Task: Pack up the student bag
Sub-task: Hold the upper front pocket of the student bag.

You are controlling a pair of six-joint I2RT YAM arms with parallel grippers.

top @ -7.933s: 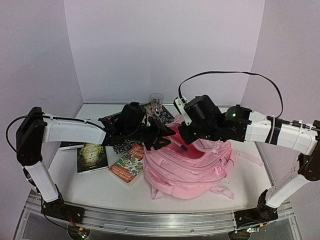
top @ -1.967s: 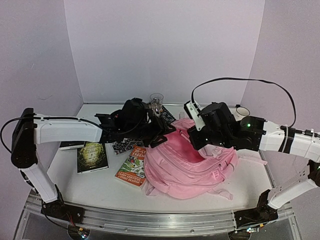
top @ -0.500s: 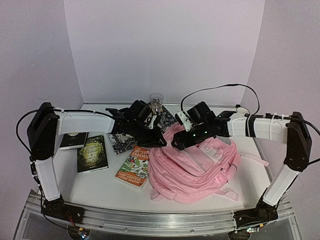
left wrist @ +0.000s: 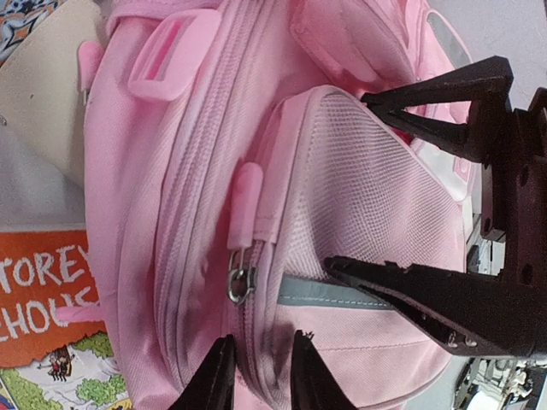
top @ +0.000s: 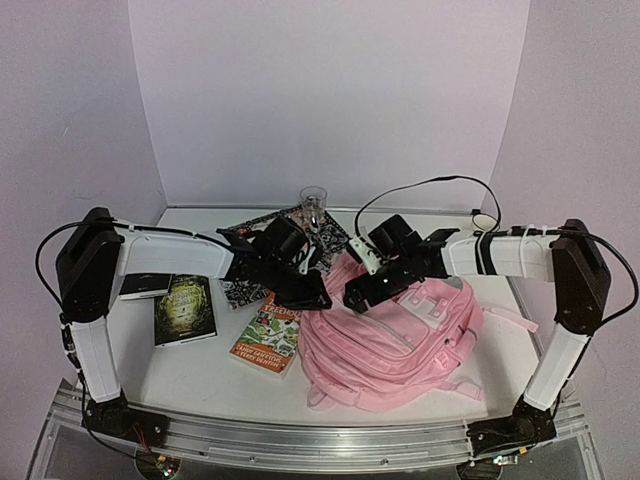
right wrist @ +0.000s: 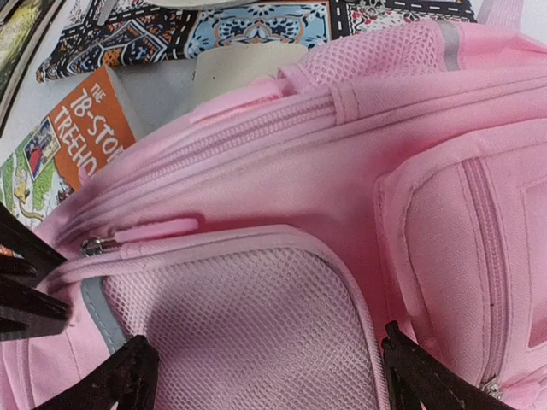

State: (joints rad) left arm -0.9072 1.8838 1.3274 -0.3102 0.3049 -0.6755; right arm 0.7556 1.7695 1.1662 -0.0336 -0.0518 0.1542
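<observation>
The student bag [top: 400, 335] is a pink backpack lying on the table at centre right. My left gripper [top: 312, 293] is at its left end. In the left wrist view the left gripper [left wrist: 263, 337] has narrow jaws pinching the zip seam just below the metal zip slider [left wrist: 240, 283] and its pink pull tab [left wrist: 247, 201]. My right gripper [top: 358, 296] is beside it, open. Its fingers [left wrist: 410, 286] straddle the mesh side pocket [right wrist: 248, 333] without closing on it.
An orange book [top: 266, 335] lies against the bag's left side, with a green book [top: 185, 308] and a dark book [top: 143, 286] further left. A patterned book [top: 240, 290] lies under the left arm. A glass [top: 313, 200] stands at the back, a white cup [top: 485, 220] at back right.
The bag, held up and open earlier, now lies flat. Both grippers have come down to its left end. The left jaws narrowed onto the zip seam and the right jaws opened wider.
</observation>
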